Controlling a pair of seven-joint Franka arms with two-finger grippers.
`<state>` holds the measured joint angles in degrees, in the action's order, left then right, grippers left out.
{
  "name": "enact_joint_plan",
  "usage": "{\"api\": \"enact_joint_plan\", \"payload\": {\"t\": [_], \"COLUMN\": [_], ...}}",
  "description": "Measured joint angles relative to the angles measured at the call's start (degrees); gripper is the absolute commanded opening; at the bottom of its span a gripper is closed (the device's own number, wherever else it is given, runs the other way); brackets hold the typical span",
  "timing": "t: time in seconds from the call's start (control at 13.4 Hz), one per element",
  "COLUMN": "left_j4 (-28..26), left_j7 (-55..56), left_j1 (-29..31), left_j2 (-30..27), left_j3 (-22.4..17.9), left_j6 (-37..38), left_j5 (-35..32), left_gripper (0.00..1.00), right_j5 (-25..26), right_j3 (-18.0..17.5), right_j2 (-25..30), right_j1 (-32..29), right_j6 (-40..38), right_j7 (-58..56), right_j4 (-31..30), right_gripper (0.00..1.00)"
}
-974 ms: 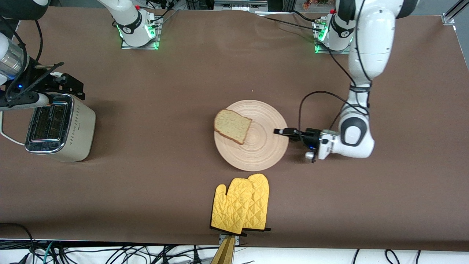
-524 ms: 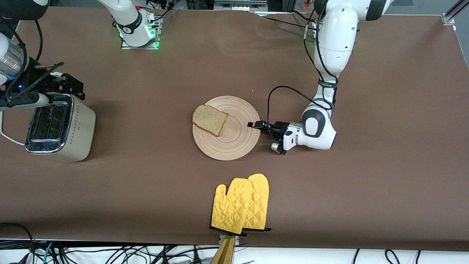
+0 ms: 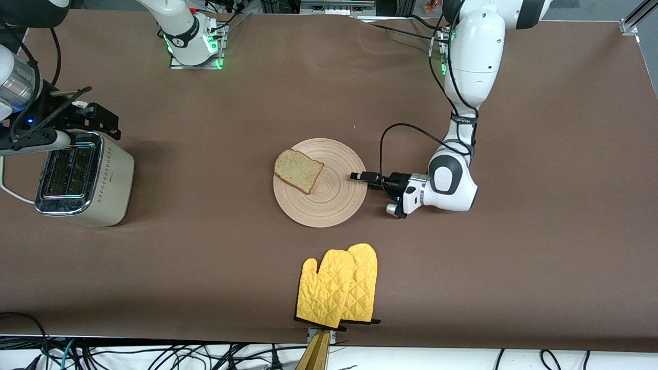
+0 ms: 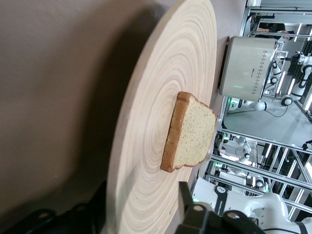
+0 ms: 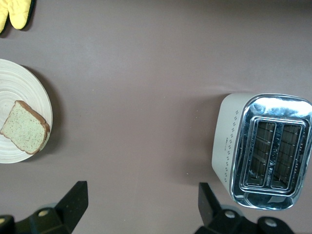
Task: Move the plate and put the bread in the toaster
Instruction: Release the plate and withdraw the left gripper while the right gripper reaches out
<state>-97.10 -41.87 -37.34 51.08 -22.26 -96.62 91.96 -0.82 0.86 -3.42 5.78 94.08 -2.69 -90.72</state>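
Observation:
The plate lies mid-table with the bread on its rim toward the right arm's end. My left gripper lies low at the plate's rim toward the left arm's end, opening to let go of it. In the left wrist view my gripper straddles the plate, with the bread and toaster farther off. The toaster stands at the right arm's end. My right gripper hovers open and empty over the toaster's farther end. In its wrist view the toaster, plate and bread show.
A pair of yellow oven mitts lies near the table's front edge, nearer to the camera than the plate; they also show in the right wrist view. The toaster's white cord runs off the table's end.
My left gripper and the plate with the bread slid toward the right arm's end, then shifted slightly back. The right arm has not moved.

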Motion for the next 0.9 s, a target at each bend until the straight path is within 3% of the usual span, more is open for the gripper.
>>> {"api": "enact_joint_plan", "payload": {"t": [0.15, 0.45, 0.75, 0.9], "left_j4": [-1.0, -1.0, -1.1, -1.3], "left_j7": [-0.1, -0.6, -0.5, -0.1], "left_j1": [3.4, 19.7, 31.8, 33.5], "left_j2": [-0.8, -8.2, -23.8, -31.4], "left_j3": [-1.4, 0.6, 10.3, 11.0], "left_j6": [4.7, 9.4, -1.2, -5.5], "left_j5": [-1.8, -21.0, -48.9, -54.4], "left_gripper": [1.0, 1.0, 1.0, 1.0], "right_j5": [0.0, -0.1, -0.3, -0.4], "right_j3": [-0.1, -0.7, -2.5, -5.7], "right_j2": [-0.3, -2.9, -3.5, -3.6], "right_j1": [0.1, 1.8, 4.9, 5.5], "right_j6": [0.1, 0.7, 3.7, 10.4], "right_j7": [0.0, 5.5, 25.4, 37.4], "right_j4": [0.0, -0.1, -3.3, -8.7], "right_gripper": [1.0, 1.0, 1.0, 1.0]}}
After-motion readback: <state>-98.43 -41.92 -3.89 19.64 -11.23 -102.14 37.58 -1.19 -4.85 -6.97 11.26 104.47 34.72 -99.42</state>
